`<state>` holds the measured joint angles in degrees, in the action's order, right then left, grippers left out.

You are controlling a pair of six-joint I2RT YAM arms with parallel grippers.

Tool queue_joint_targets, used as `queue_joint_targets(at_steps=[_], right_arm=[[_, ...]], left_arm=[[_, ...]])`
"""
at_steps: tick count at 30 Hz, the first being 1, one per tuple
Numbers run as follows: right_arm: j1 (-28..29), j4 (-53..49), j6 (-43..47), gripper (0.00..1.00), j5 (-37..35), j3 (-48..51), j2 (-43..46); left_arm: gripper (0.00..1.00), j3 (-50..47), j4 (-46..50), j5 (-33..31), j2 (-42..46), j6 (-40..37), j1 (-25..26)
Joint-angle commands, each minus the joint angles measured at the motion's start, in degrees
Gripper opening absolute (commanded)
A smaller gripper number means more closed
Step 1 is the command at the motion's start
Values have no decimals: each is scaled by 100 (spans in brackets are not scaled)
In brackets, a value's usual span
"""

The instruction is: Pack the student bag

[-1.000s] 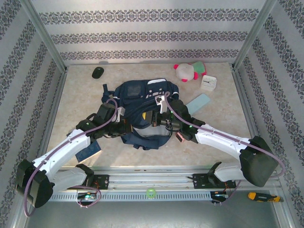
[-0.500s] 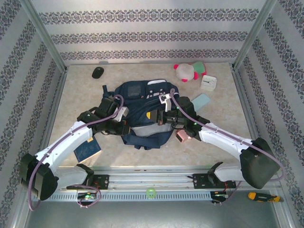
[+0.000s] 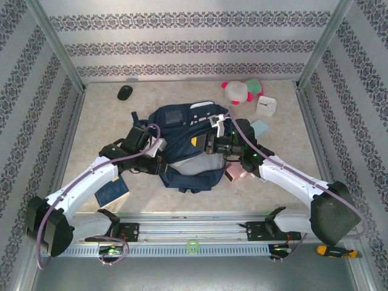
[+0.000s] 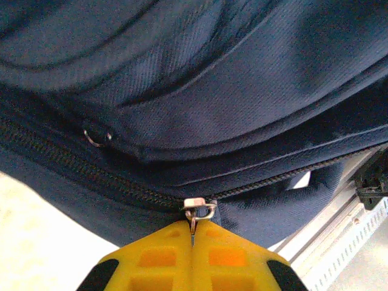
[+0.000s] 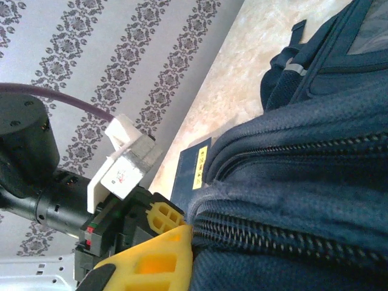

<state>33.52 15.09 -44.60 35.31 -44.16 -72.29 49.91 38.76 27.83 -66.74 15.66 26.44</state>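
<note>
Top external view is showing a dark blue booklet point(image 3: 112, 193) lying nearest the arm bases, at seven o'clock from the student bag point(image 3: 182, 128). The bag is sitting at the middle of the surface point(image 3: 103, 121). The left tool is working at the bag's left side, the right tool over its middle. The left tool point(image 3: 159, 163) is pinching the zipper pull point(image 4: 199, 209) between its closed yellow fingers point(image 4: 157, 260), as its wrist view is showing. The right tool point(image 3: 205, 147) is pressing against the fabric beside the zipper track. With a single finger in sight there, whether it is clamping cannot be told. Between the two tools a pale grey lining point(image 3: 193, 163) is gaping, so the main compartment is probably partly unzipped. Packing itself is looking barely begun. A pink item point(image 3: 233, 173) is lying at four o'clock and a light blue case point(image 3: 260, 127) at two o'clock. Farther back, a white clock point(image 3: 265, 106), a plush toy point(image 3: 241, 91) and, at eleven o'clock, a black mouse point(image 3: 125, 92) are all lying outside the bag.
</note>
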Motion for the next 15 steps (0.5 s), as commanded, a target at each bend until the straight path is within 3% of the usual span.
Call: queue_joint_targets(at_steps=[1,5,15], right_arm=[[10,374,-18,0,365,-296,98],[-240,330,-90,0,615,-385,277],[-637,366,-508,0,1357,-1279,227]], left_arm=[[0,57,324,-769,301,-222,-94],[0,274,815,-1698,291,-476,-138],[0,208,-207,-1451,-316,-493,-135]])
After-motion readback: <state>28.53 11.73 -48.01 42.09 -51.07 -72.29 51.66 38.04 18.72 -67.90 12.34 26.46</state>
